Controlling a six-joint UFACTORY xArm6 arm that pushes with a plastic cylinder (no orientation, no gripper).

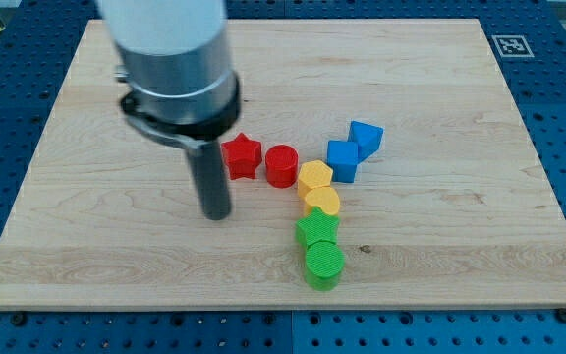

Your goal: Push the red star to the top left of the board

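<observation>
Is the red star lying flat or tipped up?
Flat: the red star shows its star-shaped top face, level on the board. My tip is just below-left of it.

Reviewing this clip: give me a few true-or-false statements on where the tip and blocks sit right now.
1. My tip sits toward the view's lower left of the red star. True.
2. The red star lies at the board's top left corner. False: it is near the middle.
3. The red cylinder is to the view's right of the star. True.
4. The green cylinder sits above the two blue blocks. False: it is lowest, near the view's bottom.
</observation>
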